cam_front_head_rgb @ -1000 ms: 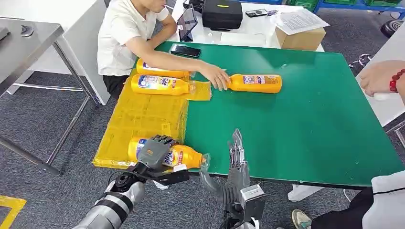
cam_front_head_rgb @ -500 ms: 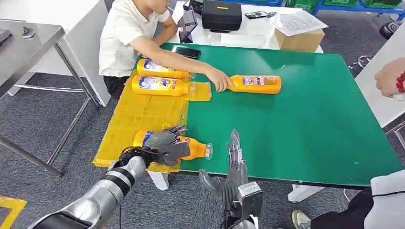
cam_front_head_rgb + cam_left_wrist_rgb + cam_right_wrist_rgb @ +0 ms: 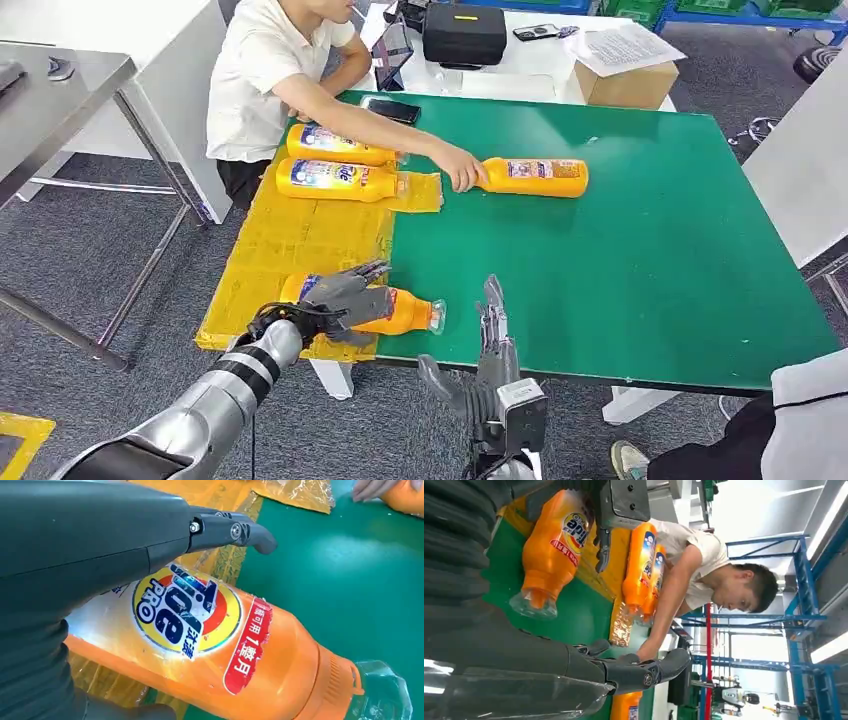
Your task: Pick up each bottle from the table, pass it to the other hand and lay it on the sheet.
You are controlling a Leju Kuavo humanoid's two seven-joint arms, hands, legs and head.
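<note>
Right robot hand (image 3: pixel 492 345) at the near worktop edge, fingers straight and spread, nothing in it, upright just right of the nearest bottle's cap. Left robot hand (image 3: pixel 345 298) lies over the nearest orange bottle (image 3: pixel 405 312), fingers draped across its label end; left wrist view shows the palm above the bottle (image 3: pixel 220 650) and one finger (image 3: pixel 235 531) held clear of it, so the hand is open, not gripping. That bottle lies on its side at the near corner of the yellow sheet (image 3: pixel 300 240), body on the sheet, clear cap (image 3: pixel 436 315) reaching out onto the green worktop (image 3: pixel 620 270). Two more orange bottles (image 3: pixel 340 178) lie side by side at the sheet's far end, touching or nearly so. Fourth orange bottle (image 3: pixel 535 176) lies on bare green past the sheet; a person's hand (image 3: pixel 462 168) is on its cap end. Behind: black phone (image 3: pixel 390 108), cardboard box (image 3: pixel 628 82), black case (image 3: pixel 464 32).
</note>
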